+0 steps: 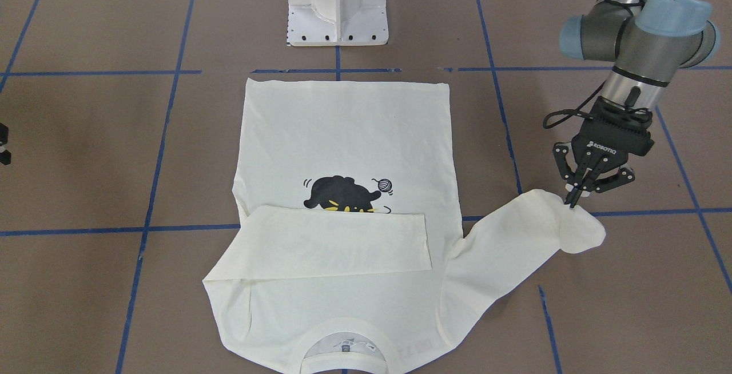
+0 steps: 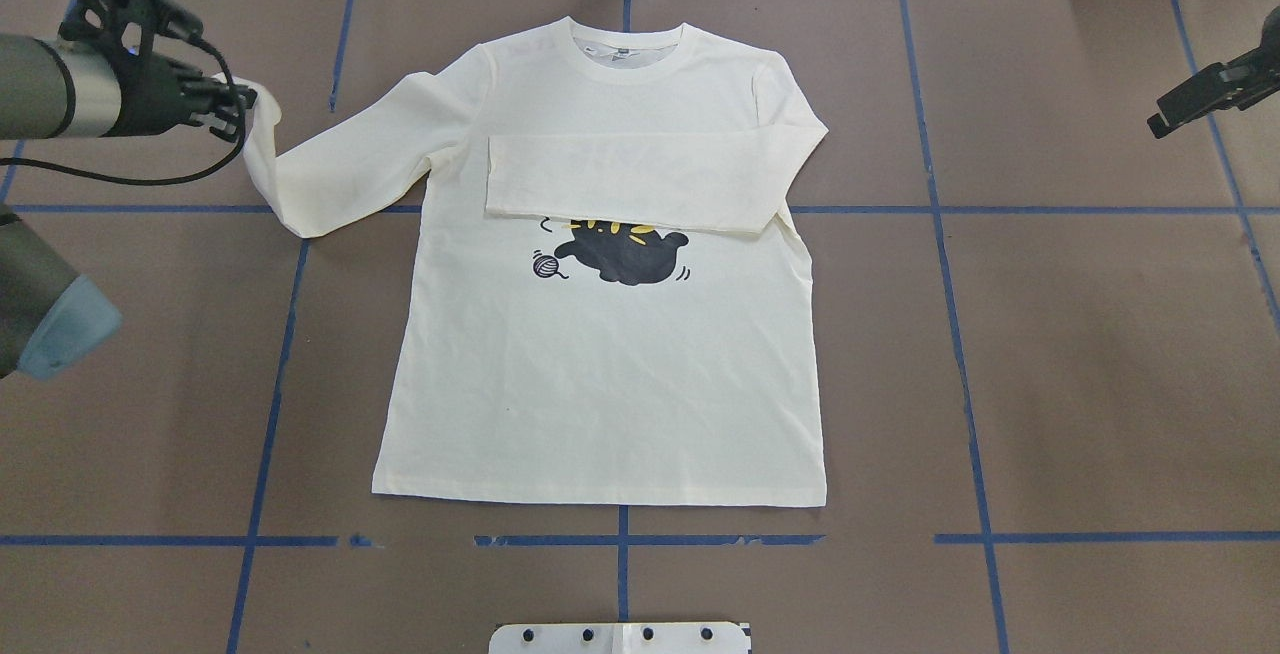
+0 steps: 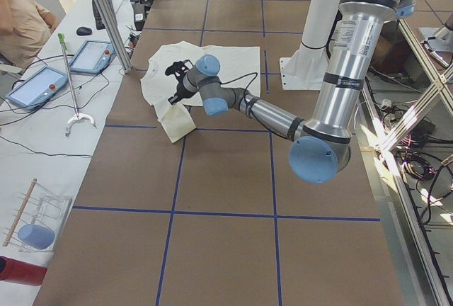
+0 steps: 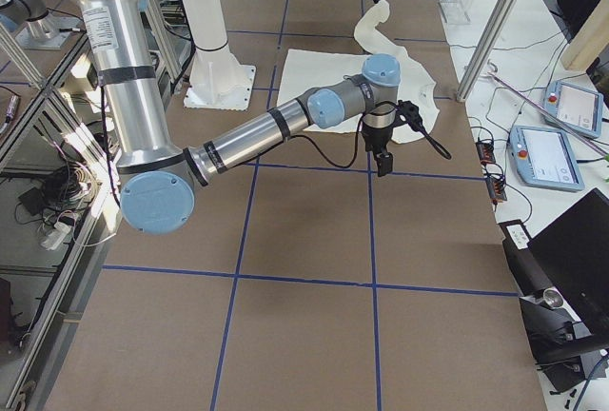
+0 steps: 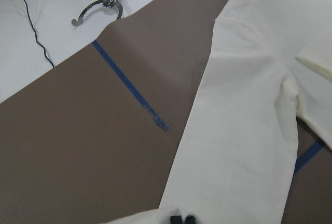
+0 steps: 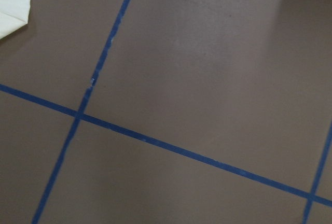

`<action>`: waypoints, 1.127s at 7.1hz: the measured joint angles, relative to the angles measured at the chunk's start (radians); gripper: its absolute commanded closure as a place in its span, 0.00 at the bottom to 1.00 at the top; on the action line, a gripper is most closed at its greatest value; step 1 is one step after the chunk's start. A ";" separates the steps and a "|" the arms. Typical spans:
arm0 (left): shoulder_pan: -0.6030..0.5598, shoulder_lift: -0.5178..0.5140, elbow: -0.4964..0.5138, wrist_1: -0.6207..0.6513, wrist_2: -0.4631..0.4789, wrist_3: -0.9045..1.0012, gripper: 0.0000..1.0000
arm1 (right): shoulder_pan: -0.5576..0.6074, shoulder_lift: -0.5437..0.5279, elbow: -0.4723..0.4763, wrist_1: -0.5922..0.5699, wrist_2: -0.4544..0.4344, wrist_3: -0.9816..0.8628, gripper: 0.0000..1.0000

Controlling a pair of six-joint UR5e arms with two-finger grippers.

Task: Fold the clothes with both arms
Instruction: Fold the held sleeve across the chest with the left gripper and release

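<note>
The cream long-sleeved shirt point(image 2: 600, 364) lies flat and face up on the brown table, its black cat print point(image 2: 625, 254) partly covered. One sleeve point(image 2: 630, 179) is folded across the chest. The other sleeve point(image 2: 330, 174) stretches out sideways, its cuff point(image 1: 572, 225) lifted off the table. My left gripper point(image 1: 573, 202) is shut on that cuff; in the left wrist view its closed fingertips point(image 5: 181, 219) show over the cloth. My right gripper point(image 2: 1160, 122) hovers over bare table well off the shirt's other side, fingers apparently apart and empty.
The white pedestal base point(image 1: 337, 8) stands just beyond the shirt's hem. Blue tape lines point(image 6: 155, 141) grid the table. A side bench along the collar edge carries tablets point(image 3: 42, 86) and a metal grabber tool point(image 5: 98, 11); a person point(image 3: 21, 23) sits there.
</note>
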 measured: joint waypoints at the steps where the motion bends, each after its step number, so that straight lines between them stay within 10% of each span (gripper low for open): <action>1: 0.002 -0.125 0.002 0.106 0.001 -0.089 1.00 | 0.058 -0.007 -0.007 -0.070 -0.001 -0.130 0.00; 3: 0.059 -0.383 0.017 0.334 0.038 -0.311 1.00 | 0.147 -0.031 -0.018 -0.143 0.002 -0.264 0.00; 5: 0.268 -0.539 0.094 0.421 0.328 -0.509 1.00 | 0.168 -0.056 -0.019 -0.149 0.014 -0.283 0.00; 8: 0.468 -0.758 0.437 0.423 0.587 -0.676 1.00 | 0.170 -0.079 -0.015 -0.146 0.020 -0.282 0.00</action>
